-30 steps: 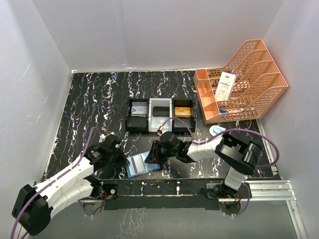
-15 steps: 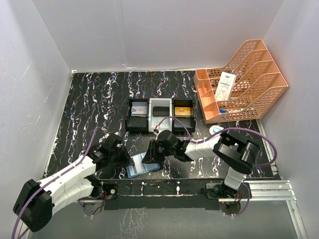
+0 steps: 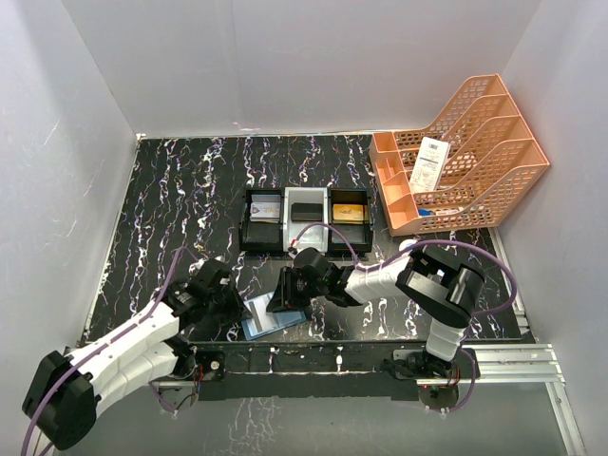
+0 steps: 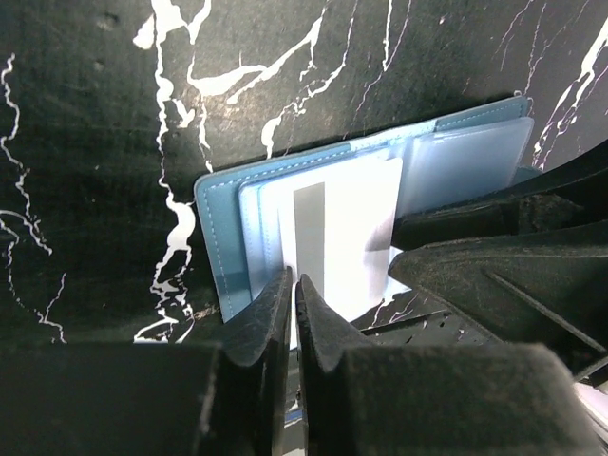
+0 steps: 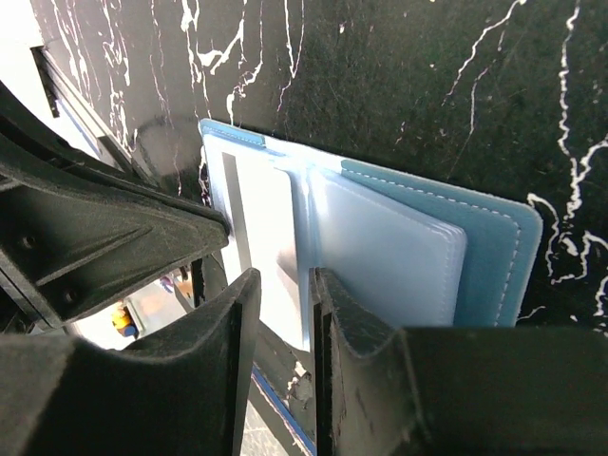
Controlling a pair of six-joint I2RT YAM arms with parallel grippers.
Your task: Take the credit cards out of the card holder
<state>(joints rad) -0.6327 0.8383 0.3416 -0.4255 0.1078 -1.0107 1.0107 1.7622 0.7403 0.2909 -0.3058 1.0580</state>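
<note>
The teal card holder [image 3: 273, 319] lies open on the black marbled table [image 3: 180, 199], near its front edge and between both arms. We see the left gripper [image 4: 292, 285] pressed together on the edge of a white credit card [image 4: 337, 228] that sticks out of its pocket. The right gripper [image 5: 281, 285] straddles the holder's fold with its fingers narrowly apart; we cannot tell whether it grips.

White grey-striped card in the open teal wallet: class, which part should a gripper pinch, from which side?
Probably the end beside the right gripper, approached low from that side: the white grey-striped card lies flat, its other end tucked toward the border of the teal folding wallet.
</note>
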